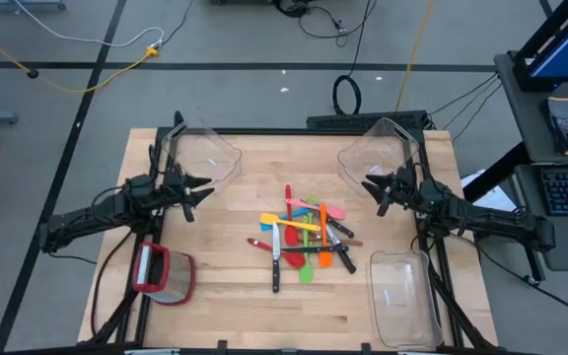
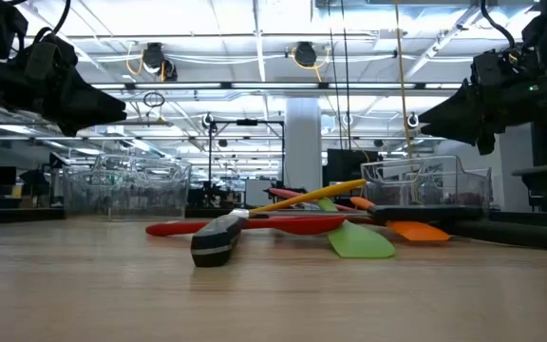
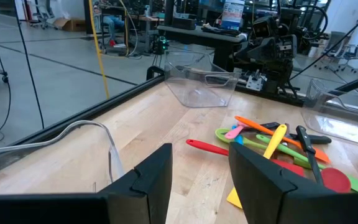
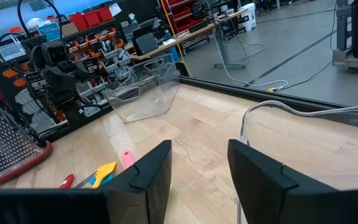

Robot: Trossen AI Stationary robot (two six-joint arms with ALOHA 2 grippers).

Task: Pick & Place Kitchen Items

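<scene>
The kitchen items lie in a loose pile (image 1: 306,242) at the middle of the table: red, orange, yellow, green, blue and pink spatulas and spoons crossed over black-handled knives (image 1: 276,264). The low view shows the pile (image 2: 330,228) lying flat on the wood. My left gripper (image 1: 203,192) hovers level above the table, left of the pile, open and with nothing between its fingers (image 3: 201,163). My right gripper (image 1: 371,187) hovers to the right of the pile, also open with nothing in it (image 4: 199,158). Both point toward the centre.
Clear plastic bins stand at the far left (image 1: 205,153), the far right (image 1: 378,153) and the near right (image 1: 402,296). A red-rimmed metal grater (image 1: 166,274) lies at the near left. Bare wood surrounds the pile (image 1: 235,296).
</scene>
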